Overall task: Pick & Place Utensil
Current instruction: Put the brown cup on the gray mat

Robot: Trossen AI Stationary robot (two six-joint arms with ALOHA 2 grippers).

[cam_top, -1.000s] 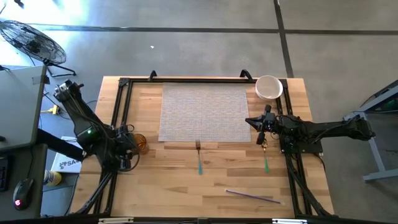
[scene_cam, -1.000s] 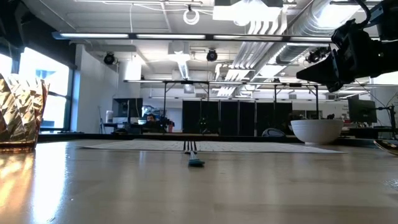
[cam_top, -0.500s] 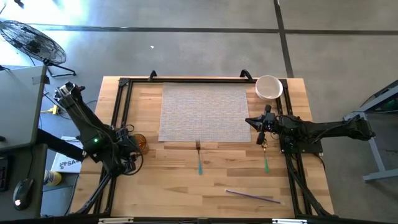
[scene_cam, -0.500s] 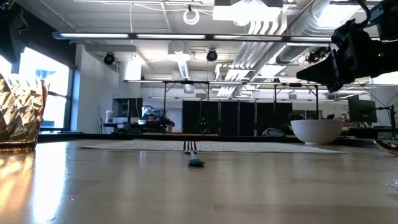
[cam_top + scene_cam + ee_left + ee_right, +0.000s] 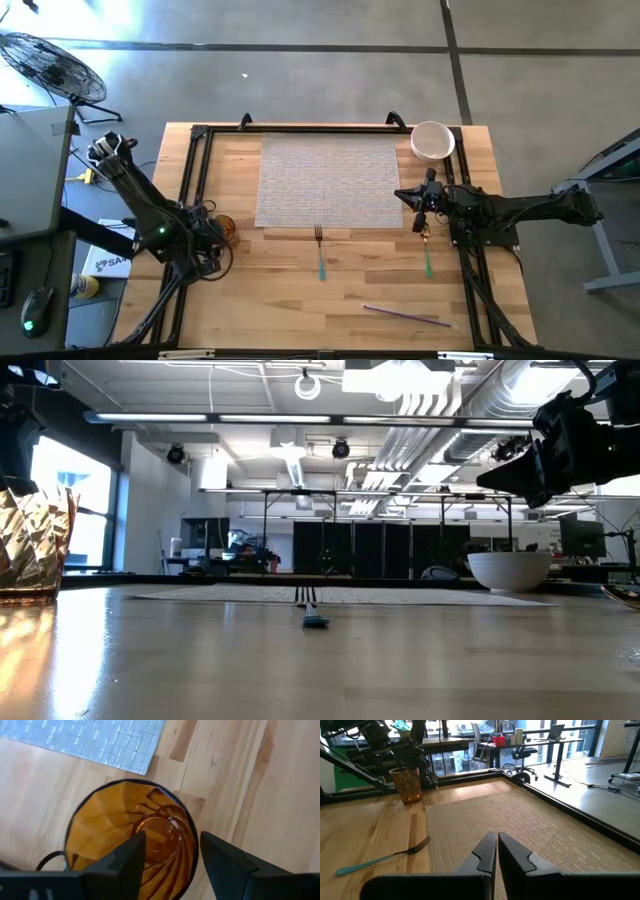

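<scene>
The left arm (image 5: 150,215) shifts slightly over the last second — its elbow section sliding a touch toward the table's near edge, the left gripper (image 5: 212,238) staying by the amber glass (image 5: 226,231). In the low view, a dark part of that arm (image 5: 20,420) now shows above the glass (image 5: 35,545) at the frame's corner.

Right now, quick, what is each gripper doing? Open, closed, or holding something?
Left gripper: open, hanging over the amber glass, not holding it.
Right gripper: closed and holding nothing, above the placemat.
</scene>
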